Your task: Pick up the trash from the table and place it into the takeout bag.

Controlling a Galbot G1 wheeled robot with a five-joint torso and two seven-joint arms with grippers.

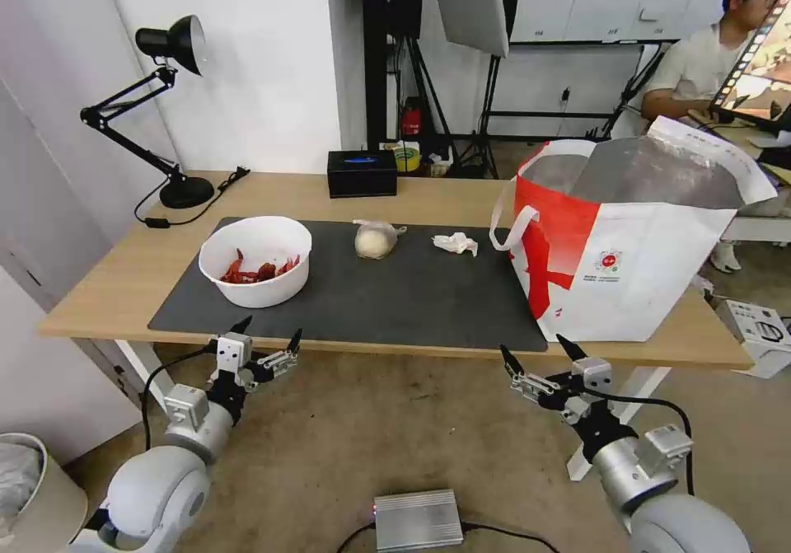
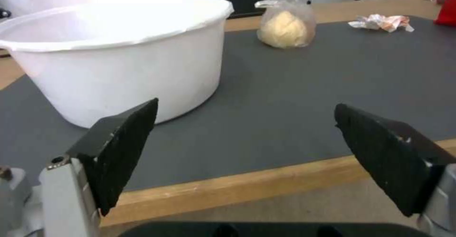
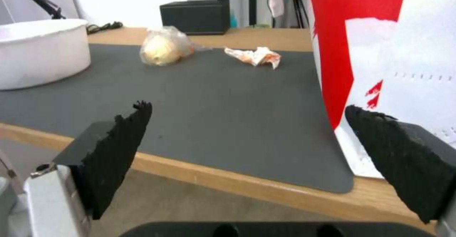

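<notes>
**Both arms waited in front of the table edge, trash untouched**

The left gripper hung just short of the near edge of the light-wood table, at about 7 o'clock from the mat's centre, its jaws spread wide and holding nothing. The right gripper sat likewise at about 5 o'clock, jaws released and empty. Judging by that stance, each arm was poised in front of the items nearest its own side, with no pick begun.

On the dark grey mat, the white round bowl stood at 9 o'clock, directly beyond the left gripper; red crayfish shells lay low inside it, covering only part of its floor. The small knotted clear bag of pale, doughy food rested at about 12 o'clock, and the crumpled white tissue lay just to its right, apart from it.

The red-and-white takeout bag stood upright at 3 o'clock, its corner overlapping the mat, mouth gaping and silver foil lining showing; likely left open to receive drops from above. What it held could not be seen. A black tissue box sat at the far edge.
</notes>
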